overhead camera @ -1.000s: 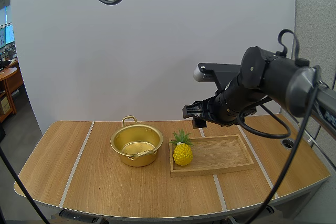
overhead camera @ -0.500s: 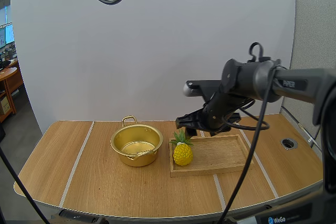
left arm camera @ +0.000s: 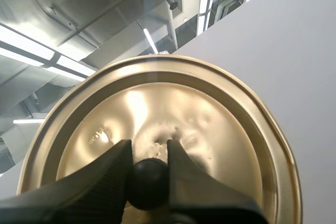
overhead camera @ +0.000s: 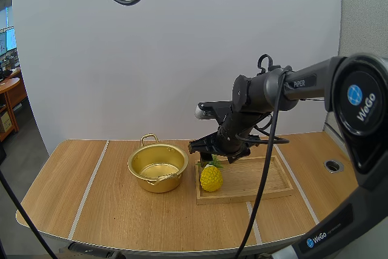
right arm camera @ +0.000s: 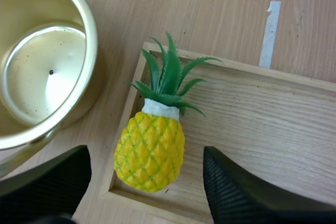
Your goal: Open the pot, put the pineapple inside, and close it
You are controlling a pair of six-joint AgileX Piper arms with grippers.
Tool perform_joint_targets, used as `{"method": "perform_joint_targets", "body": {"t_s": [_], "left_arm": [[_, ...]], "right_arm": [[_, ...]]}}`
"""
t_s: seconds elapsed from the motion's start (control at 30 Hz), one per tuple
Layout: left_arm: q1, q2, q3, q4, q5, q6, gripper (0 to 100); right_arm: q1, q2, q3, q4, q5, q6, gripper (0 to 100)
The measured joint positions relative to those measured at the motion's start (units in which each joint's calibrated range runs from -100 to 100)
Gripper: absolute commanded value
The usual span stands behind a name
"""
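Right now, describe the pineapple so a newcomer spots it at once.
On the table a wooden tray lies beside a gold pot. At the tray's end nearest the pot sits the pineapple: yellow body, green leaves, the only brightly coloured thing there.

the pot (right arm camera: pixel 31 3) runs off the right wrist view, and the left pincer (left arm camera: pixel 148 150) half hides the lid knob (left arm camera: pixel 148 183).

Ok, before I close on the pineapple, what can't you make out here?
- Left wrist view: the camera looks up past the lid in the left pincer at the ceiling and backdrop, so the table is out of view.
- High view: the right pincer overlaps the pineapple; their gap is unreadable.
- Right wrist view: the pot and tray are cut off by the edge; a dark speck in the pot is too small to identify.
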Motion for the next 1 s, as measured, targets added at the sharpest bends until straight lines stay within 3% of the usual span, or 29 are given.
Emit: {"method": "perform_joint_targets", "body": {"t_s": [1.0], "left_arm": [[0.0, 0.0, 0.0, 0.1, 0.0, 0.0, 0]], "right_arm": [[1.1, 13.3, -2.4, -0.4, -3.5, 0.9, 100]]}}
